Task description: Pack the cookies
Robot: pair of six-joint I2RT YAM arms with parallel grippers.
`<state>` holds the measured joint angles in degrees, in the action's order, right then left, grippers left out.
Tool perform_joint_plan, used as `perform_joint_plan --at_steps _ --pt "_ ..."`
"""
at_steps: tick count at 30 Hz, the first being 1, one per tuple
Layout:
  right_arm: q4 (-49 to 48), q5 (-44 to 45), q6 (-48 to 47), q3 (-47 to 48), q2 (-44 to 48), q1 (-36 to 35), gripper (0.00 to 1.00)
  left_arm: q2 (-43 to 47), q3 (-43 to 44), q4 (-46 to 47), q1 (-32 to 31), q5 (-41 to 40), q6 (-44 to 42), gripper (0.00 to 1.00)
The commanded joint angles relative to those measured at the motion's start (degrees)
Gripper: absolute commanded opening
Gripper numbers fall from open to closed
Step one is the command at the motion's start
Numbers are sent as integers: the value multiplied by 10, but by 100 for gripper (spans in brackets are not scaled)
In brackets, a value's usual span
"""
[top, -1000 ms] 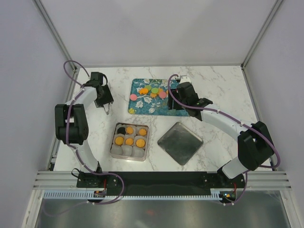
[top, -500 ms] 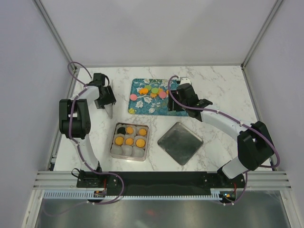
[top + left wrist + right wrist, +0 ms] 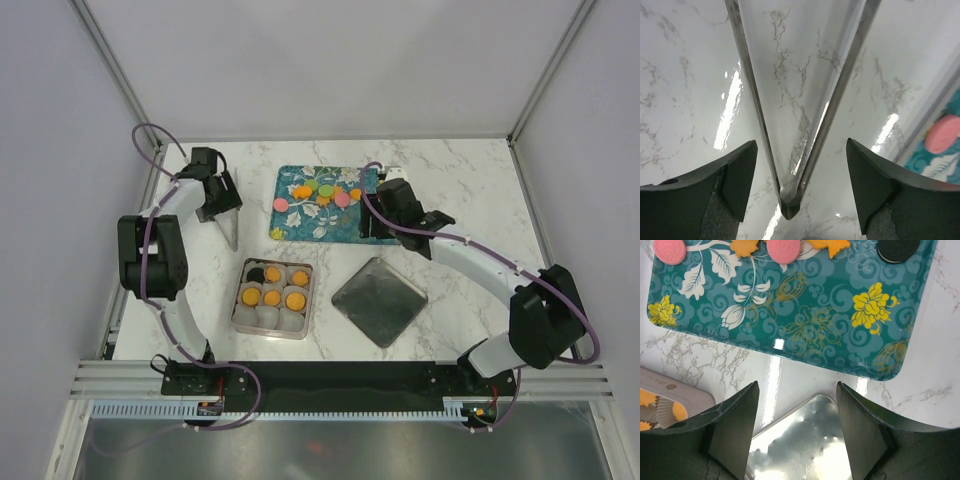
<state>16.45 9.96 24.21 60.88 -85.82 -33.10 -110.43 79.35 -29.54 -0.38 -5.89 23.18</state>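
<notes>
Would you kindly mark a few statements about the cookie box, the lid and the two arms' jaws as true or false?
1. The box holds one black cookie among orange cookies. True.
2. The lid sits on the box. False: it lies on the table, right of the box.
3. The left jaws and right jaws both stand open. True.
4. The right jaws hold a pink cookie. False: they are empty; the pink cookies lie on the tray.

Glossy marble tabletop (image 3: 470, 190); smooth, reflective metal lid (image 3: 379, 300).
</notes>
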Motion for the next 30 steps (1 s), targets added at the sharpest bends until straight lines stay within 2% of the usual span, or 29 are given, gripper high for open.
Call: perform_joint_plan --at_steps 1,5,9,12,13,15,16,20,22,30 --pt "38 24 21 3 48 2 72 98 29 23 2 -26 27 80" --pt "82 59 58 -19 92 6 72 206 5 18 -14 -23 23 79" --pt "110 72 129 -73 145 19 72 344 -37 18 -102 -23 23 79" --pt "138 70 176 -120 181 29 72 429 -86 13 -243 0 16 79" --pt "148 76 188 -128 184 30 71 451 -103 -27 -267 23 13 79" --pt "175 78 225 -154 189 32 71 490 -160 -44 -298 19 28 79" --pt "182 77 239 -164 195 32 70 538 -184 -44 -312 25 31 78" --pt "203 76 307 -216 227 33 68 643 -277 -68 -314 43 35 78" --pt "202 76 348 -247 252 32 68 675 -286 -85 -314 55 38 78" --pt "186 92 428 -292 253 32 63 695 -289 -94 -314 142 50 78"
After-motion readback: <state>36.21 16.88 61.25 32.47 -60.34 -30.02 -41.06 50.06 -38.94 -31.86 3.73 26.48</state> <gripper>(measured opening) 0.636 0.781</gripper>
